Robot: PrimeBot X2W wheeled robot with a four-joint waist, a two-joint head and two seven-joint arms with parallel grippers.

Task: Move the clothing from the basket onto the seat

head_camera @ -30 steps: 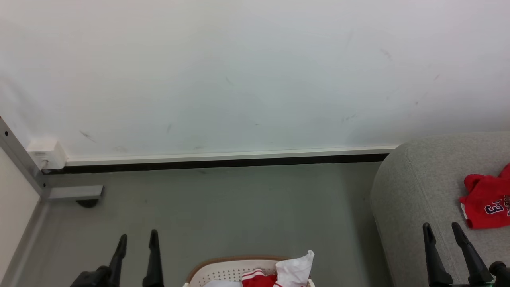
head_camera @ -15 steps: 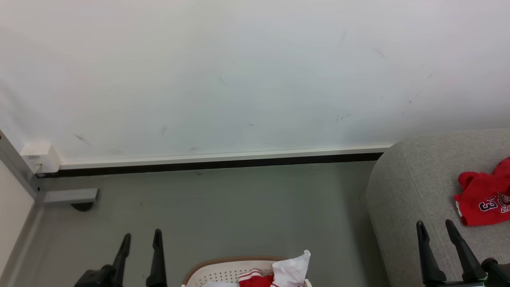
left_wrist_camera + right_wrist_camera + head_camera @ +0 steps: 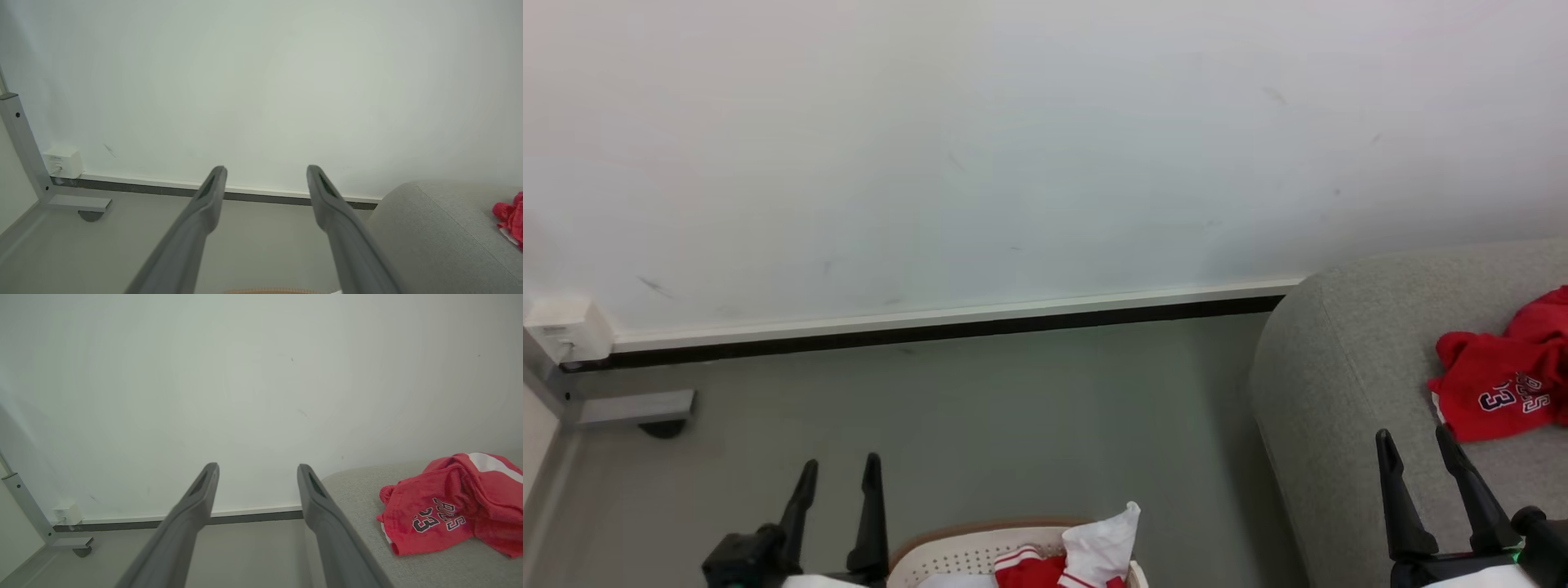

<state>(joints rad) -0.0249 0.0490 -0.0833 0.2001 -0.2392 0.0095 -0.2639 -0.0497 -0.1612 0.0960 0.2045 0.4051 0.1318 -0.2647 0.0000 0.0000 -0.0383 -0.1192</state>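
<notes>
My left gripper and right gripper both hang empty, jaws apart. A red jersey lies on the sofa; red and white garments sit in the basket.

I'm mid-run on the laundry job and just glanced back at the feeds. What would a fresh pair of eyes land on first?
The bright red jersey stands out first, crumpled on the grey sofa at the right with its dark number showing. Next is the red and white clothing heaped in the cream basket at the head view's bottom edge. The left pincer and right pincer stand open and empty, one on either side of the basket.
</notes>
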